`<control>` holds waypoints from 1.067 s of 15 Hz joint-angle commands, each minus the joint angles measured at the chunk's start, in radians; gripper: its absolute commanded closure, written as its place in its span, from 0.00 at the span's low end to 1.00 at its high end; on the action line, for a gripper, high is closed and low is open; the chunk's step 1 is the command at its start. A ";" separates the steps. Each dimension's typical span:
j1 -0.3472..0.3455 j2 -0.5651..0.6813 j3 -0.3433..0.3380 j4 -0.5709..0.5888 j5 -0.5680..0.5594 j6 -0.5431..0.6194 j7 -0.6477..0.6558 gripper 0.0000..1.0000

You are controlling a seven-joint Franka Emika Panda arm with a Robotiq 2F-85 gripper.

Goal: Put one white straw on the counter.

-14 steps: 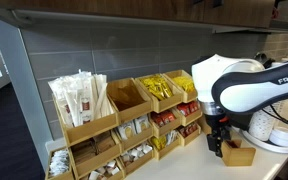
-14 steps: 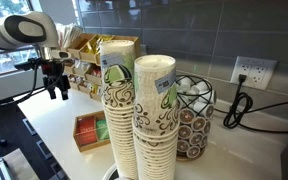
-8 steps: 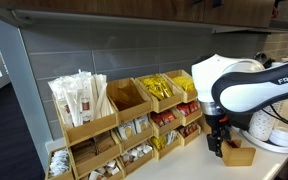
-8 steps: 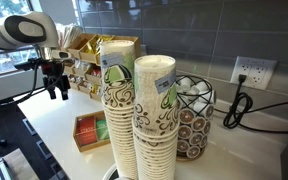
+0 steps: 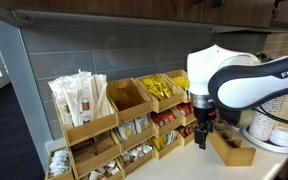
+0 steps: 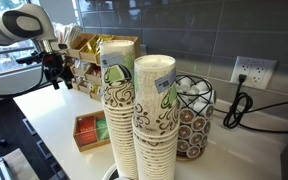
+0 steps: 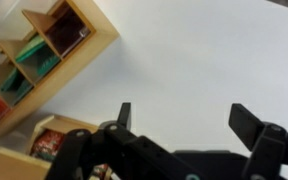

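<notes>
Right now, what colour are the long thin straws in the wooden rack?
White. The bundle of long thin paper-wrapped straws shows best in an exterior view.

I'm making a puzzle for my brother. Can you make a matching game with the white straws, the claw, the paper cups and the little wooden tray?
Things:
1. white straws
2. claw
3. paper cups
4. little wooden tray

States:
A. stacked in tall towers
B. open, holding nothing
C. holds green and red packets
D. standing upright in a bin of the wooden rack

Pairs: 1-D, 2-B, 3-A, 4-C.
</notes>
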 commanded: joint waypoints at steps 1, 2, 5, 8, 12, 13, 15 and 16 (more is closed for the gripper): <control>0.056 0.011 0.002 0.081 -0.014 0.091 -0.058 0.00; 0.070 0.011 0.004 0.103 -0.010 0.123 -0.074 0.00; 0.106 0.014 0.007 0.151 0.000 0.245 -0.124 0.00; 0.135 0.024 0.009 0.173 0.000 0.409 -0.171 0.00; 0.130 0.013 0.014 0.173 0.001 0.391 -0.149 0.00; 0.130 0.014 0.013 0.174 0.001 0.393 -0.150 0.00; 0.130 0.016 0.013 0.174 0.001 0.394 -0.152 0.00; 0.144 0.025 0.006 0.171 0.028 0.450 -0.158 0.00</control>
